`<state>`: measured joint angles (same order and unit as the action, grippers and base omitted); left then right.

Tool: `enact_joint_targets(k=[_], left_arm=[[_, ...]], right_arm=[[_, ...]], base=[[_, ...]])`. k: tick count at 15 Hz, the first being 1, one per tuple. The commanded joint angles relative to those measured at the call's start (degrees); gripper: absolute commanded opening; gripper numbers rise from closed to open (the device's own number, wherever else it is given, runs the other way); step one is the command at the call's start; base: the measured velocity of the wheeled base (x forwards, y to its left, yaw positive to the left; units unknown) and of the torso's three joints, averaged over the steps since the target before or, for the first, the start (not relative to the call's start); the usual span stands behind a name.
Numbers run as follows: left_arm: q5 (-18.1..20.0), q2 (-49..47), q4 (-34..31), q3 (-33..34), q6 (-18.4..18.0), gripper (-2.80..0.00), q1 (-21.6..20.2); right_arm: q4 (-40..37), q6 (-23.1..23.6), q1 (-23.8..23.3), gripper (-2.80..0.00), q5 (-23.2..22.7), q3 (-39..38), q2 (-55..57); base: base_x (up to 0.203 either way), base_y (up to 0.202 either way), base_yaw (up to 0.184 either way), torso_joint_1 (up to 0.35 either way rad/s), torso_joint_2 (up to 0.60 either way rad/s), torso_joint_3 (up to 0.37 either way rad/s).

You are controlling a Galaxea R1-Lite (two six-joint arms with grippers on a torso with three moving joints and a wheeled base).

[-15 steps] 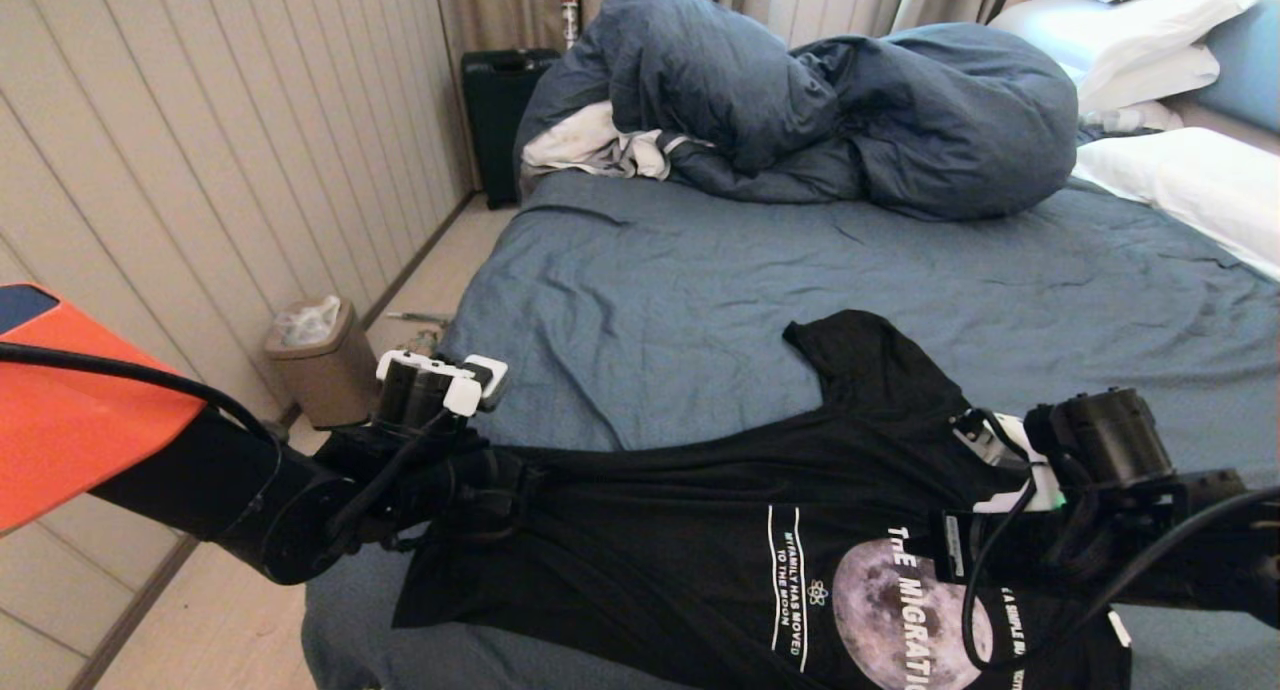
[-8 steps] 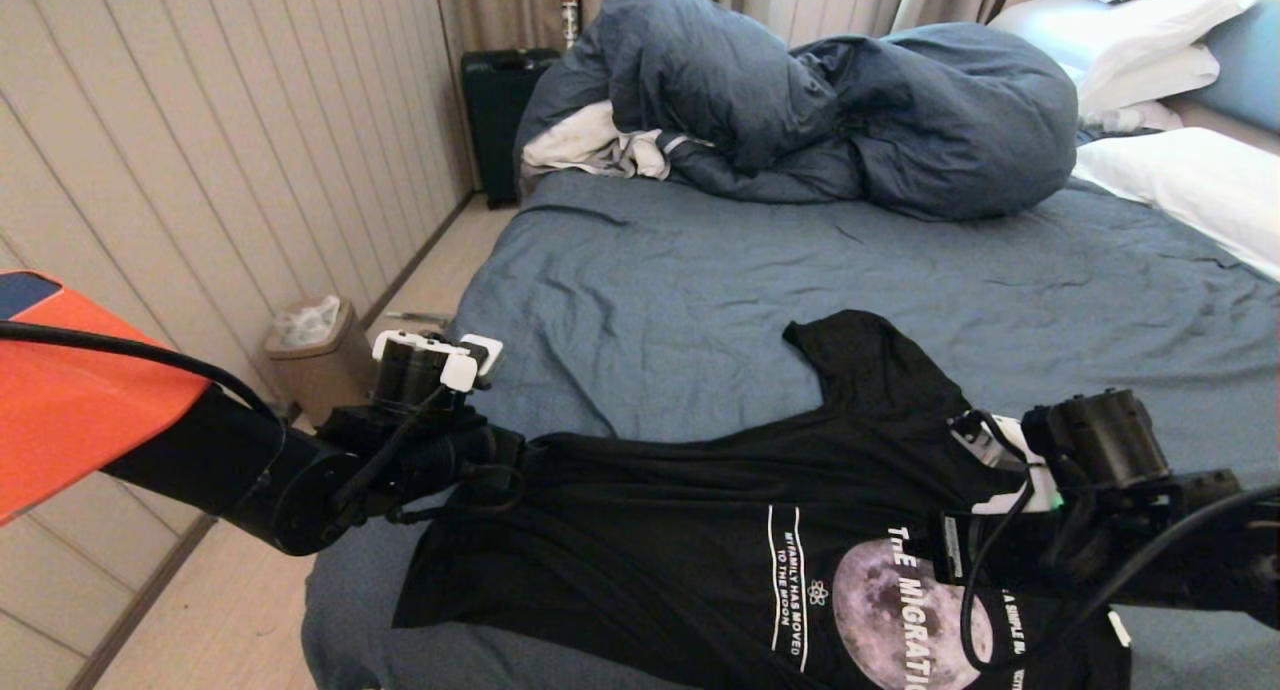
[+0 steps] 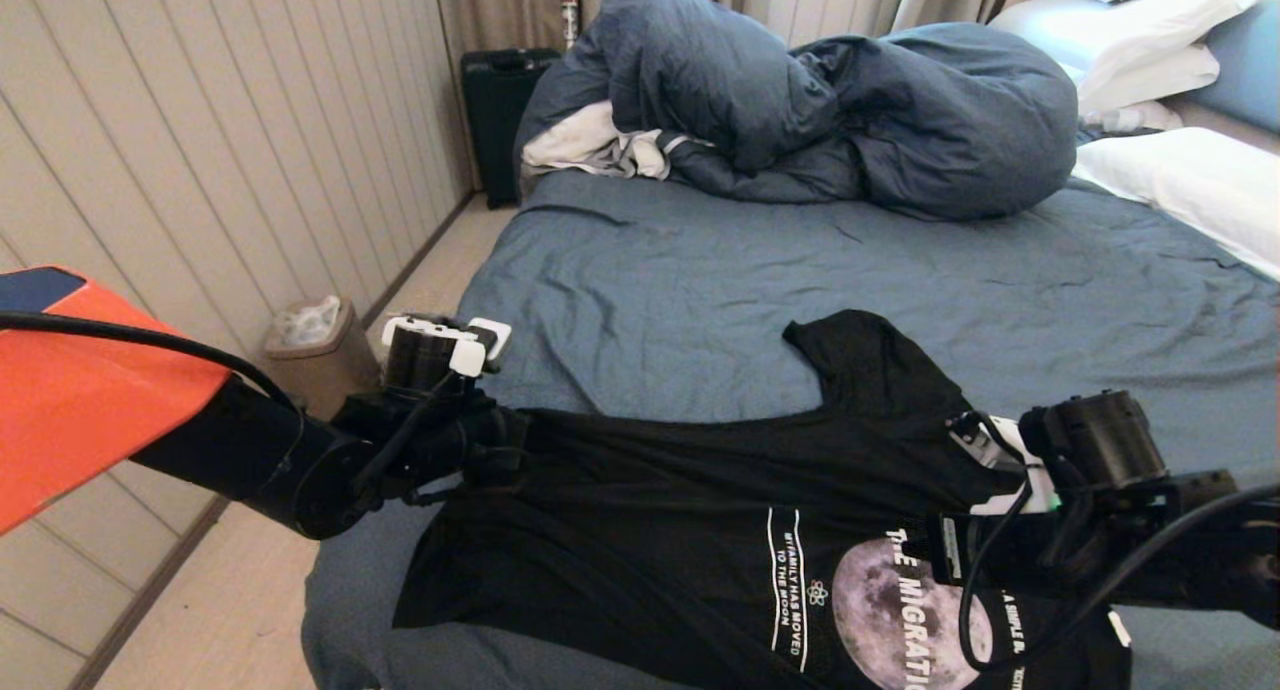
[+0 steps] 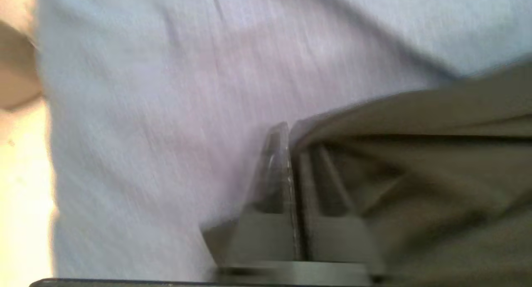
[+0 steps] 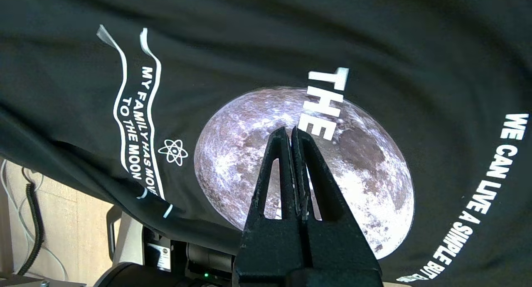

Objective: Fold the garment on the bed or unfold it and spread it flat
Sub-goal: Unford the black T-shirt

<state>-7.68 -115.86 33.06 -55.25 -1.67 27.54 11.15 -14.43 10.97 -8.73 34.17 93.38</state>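
The garment (image 3: 680, 510), a black T-shirt with a grey moon print (image 3: 880, 610) and white lettering, lies print up across the near part of the bed (image 3: 700, 290). One sleeve points toward the bed's middle. My left gripper (image 3: 508, 438) is at the garment's hem corner near the bed's left edge. In the left wrist view the left gripper (image 4: 289, 131) is shut, with the dark fabric (image 4: 415, 154) pinched in and draped over one finger. My right gripper (image 5: 291, 131) is shut and empty, hovering over the moon print (image 5: 232, 154).
A bulky slate-blue duvet (image 3: 800, 100) is heaped at the far end, with a small white-grey cloth (image 3: 590, 145) beside it and white pillows (image 3: 1190, 180) at the right. On the floor strip left of the bed stand a bin (image 3: 320, 360) and a black case (image 3: 495, 110).
My left gripper has shut on the garment's hem corner and shifted slightly up and away from me. The right arm has stayed still.
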Motion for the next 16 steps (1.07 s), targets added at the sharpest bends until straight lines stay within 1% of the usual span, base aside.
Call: enact_joint_targets(k=[1,4,8,10,11,16], left_arm=[[-0.29,-1.26,0.63,-2.54,-1.27,-2.8,-1.07],[-0.34,-4.23,0.85,-10.22,-5.11,-2.8,-3.39],[-0.32,-11.37,0.59,-19.77,-9.3,-2.8,-6.64],[-0.27,-14.74,-0.26,-23.81,-10.44,-2.8,-7.83],[-0.24,-15.87,-0.77,-24.73,-10.6,-2.8,-8.07],[-0.4,-16.33,-0.94,-24.09,-10.91,-2.8,-8.12]], right_arm=[[0.1,-0.07,0.01,-2.8,-0.04,-0.07,0.22],[0.18,-0.07,0.01,-2.8,-0.05,-0.05,0.84],[0.18,-0.07,0.08,-2.8,-0.06,-0.07,1.28],[0.18,-0.07,0.1,-2.8,-0.06,-0.07,1.45],[0.21,-0.01,0.08,-2.8,-0.06,-0.13,1.54],[0.27,0.37,0.01,-2.8,0.03,-0.07,2.41]], base=[[0.0,0.0,0.0,0.0,0.0,0.0],[0.0,0.0,0.0,0.0,0.0,0.0],[0.0,0.0,0.0,0.0,0.0,0.0],[0.0,0.0,0.0,0.0,0.0,0.0],[0.0,0.0,0.0,0.0,0.0,0.0],[0.0,0.0,0.0,0.0,0.0,0.0]])
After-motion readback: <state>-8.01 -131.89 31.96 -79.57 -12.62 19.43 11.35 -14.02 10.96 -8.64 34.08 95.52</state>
